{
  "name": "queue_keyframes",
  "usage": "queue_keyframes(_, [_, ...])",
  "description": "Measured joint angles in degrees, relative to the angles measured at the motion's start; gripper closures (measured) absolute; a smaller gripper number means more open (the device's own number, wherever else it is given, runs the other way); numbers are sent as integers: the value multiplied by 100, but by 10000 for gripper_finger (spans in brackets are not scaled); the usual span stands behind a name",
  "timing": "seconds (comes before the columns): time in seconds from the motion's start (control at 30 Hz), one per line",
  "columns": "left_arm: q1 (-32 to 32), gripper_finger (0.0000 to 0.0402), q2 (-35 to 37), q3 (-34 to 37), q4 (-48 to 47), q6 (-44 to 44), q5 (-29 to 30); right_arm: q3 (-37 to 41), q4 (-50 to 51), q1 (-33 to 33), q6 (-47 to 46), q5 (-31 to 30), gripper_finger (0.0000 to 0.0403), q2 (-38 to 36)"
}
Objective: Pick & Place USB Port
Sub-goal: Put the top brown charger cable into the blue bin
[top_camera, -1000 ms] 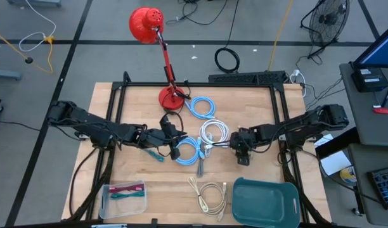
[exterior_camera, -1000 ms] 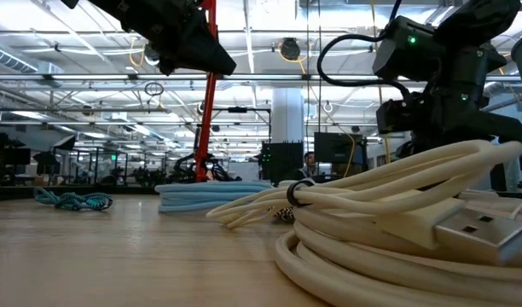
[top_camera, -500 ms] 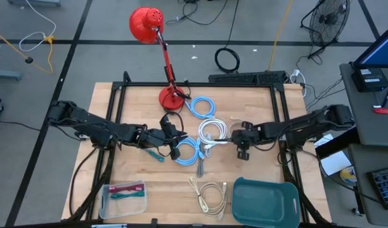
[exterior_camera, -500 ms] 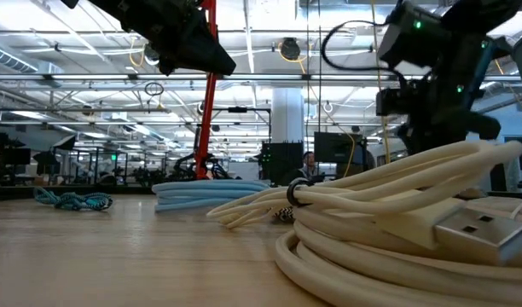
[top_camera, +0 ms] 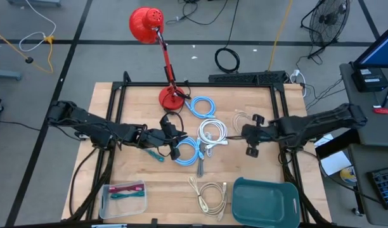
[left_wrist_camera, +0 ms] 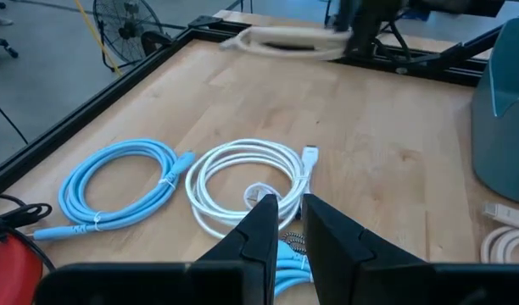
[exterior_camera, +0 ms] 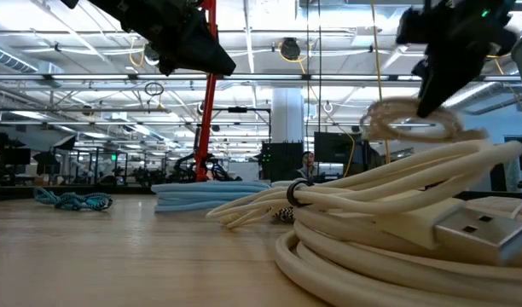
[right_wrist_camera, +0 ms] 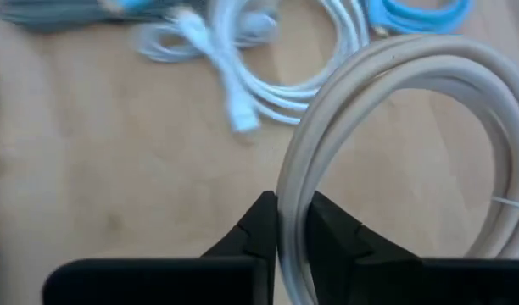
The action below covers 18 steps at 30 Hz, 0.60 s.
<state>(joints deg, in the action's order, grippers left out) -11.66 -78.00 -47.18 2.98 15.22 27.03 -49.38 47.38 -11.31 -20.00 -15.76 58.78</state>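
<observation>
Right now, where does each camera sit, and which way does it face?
High view: above the table, looking straight down; both arms show.
Low view: tabletop height, looking level; right tool holds up the beige cable.
Left wrist view: faces the white cable past its own fingers.
Right wrist view: own fingers grip the beige cable.
All four share that cable.

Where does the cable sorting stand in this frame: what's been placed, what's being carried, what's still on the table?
Placed: the clear bin holds red and teal cables; the teal bin looks empty. In hand: the right gripper is shut on a beige coiled cable, lifted off the table. The left gripper waits over the blue cable. Left: white cable, another blue cable and the front beige cable.
</observation>
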Motion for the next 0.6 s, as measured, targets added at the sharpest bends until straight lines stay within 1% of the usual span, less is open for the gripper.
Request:
queue_keyframes(0.17, [0,341,0,0,-11,15,0,-90,78,-738,-635,613,367,-354])
queue_keyframes(0.33, [0,341,0,0,-68,70,0,-90,349,-1716,-1523,1008,366,-419])
queue_keyframes(0.47, [0,341,0,0,-72,144,0,-90,405,-2549,-2154,978,374,-417])
queue_keyframes(0.6, [-10,341,0,0,-72,183,0,-95,362,-3217,-2653,563,374,-412])
